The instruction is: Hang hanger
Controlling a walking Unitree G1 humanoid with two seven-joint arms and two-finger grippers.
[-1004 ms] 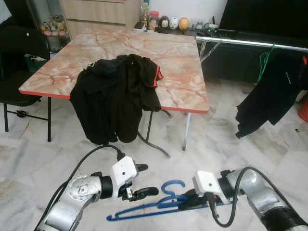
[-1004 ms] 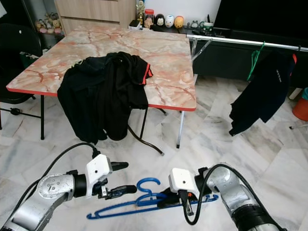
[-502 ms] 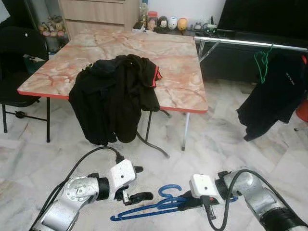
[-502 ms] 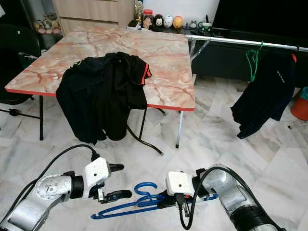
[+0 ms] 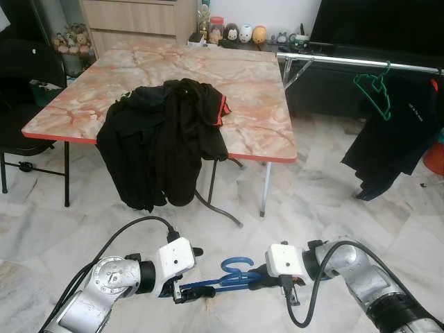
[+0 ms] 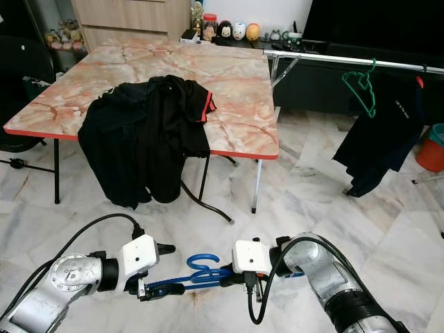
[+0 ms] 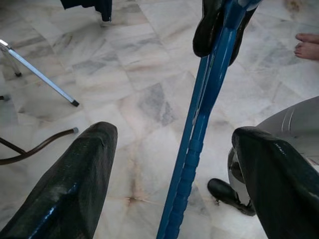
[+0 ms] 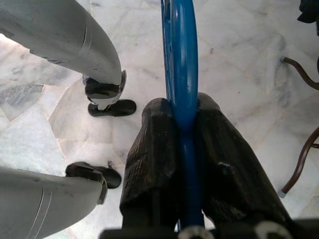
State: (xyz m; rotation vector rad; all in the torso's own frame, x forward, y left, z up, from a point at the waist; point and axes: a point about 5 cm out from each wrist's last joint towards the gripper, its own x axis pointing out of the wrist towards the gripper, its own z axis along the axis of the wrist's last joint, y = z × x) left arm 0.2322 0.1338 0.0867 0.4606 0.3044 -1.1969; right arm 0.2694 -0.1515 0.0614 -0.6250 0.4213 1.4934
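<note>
A blue plastic hanger (image 5: 229,279) hangs low over the marble floor, level, with its hook (image 5: 237,263) pointing up. My right gripper (image 5: 261,280) is shut on it near the hook; the right wrist view shows the blue bar (image 8: 180,50) pinched between both black fingers (image 8: 154,144). My left gripper (image 5: 201,272) stands open at the hanger's left arm. In the left wrist view that bar (image 7: 199,129) runs between the wide-apart fingers (image 7: 75,189) without touching either. A silver clothes rail (image 5: 361,62) runs at the back right.
A green hanger (image 5: 374,87) and a black garment (image 5: 395,132) hang on the rail. A marble-topped folding table (image 5: 257,104) ahead carries a heap of black clothes (image 5: 166,139). A black chair (image 5: 21,90) stands at left. A person's bare foot (image 7: 308,46) is nearby.
My left gripper has closed in on the hanger, so its left arm now lies between the open fingers. The right gripper has kept its hold and brought the hanger slightly left and level.
</note>
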